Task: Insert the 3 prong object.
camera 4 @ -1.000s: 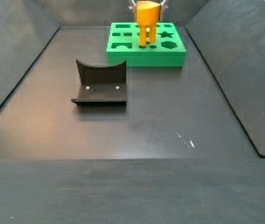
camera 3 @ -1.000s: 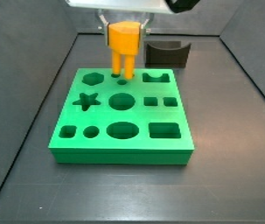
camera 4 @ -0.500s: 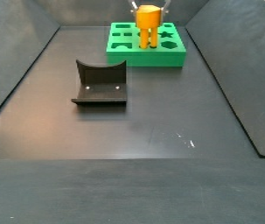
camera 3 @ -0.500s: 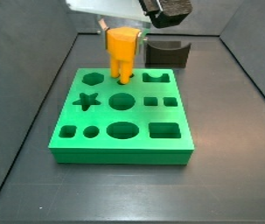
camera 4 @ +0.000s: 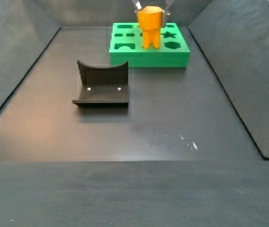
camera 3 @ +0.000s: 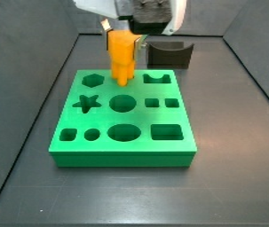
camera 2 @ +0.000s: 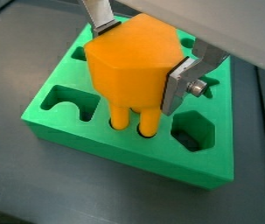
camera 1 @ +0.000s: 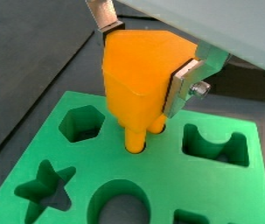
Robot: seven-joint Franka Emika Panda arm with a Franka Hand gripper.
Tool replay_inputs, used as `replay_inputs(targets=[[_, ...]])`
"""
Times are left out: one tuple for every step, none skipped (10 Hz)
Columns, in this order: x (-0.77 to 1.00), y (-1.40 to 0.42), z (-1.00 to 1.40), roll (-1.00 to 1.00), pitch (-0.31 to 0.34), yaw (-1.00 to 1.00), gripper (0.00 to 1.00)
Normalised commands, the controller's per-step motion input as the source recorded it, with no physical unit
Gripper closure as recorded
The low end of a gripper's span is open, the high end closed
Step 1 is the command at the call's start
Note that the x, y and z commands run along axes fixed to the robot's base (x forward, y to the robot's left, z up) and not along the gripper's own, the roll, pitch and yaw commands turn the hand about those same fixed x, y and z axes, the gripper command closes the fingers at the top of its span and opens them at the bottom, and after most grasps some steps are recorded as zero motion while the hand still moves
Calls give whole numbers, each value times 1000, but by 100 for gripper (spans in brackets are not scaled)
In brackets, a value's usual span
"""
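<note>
The orange 3 prong object stands upright between my gripper's silver fingers, which are shut on its blocky body. Its prongs reach down into the small round holes near the far edge of the green block. Both wrist views show the prong tips inside the holes. In both side views the object sits over the green block, with the gripper above it.
A dark grey curved block stands just behind the green block; it also shows on the dark floor. The green block has other cut-outs: star, circles, squares, an arch. Dark walls edge the floor.
The gripper has turned at the wrist and come down with the orange object. The prongs, earlier above the block's top, now sit lower in the holes.
</note>
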Motion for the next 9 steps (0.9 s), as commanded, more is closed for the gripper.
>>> replay_inputs(targets=[[117, 0, -109, 10, 61, -183, 100], [129, 3, -169, 19, 43, -134, 100], [69, 0, -149, -27, 0, -74, 100], [0, 60, 0, -284, -219, -126, 100], [-80, 160, 0, -366, -436, -14, 100], [-97, 106, -14, -303, -500, -17, 100], [-37, 43, -243, -70, -347, -31, 100], [0, 0, -311, 154, 0, -57, 100], [103, -34, -440, 293, 93, -51, 100]])
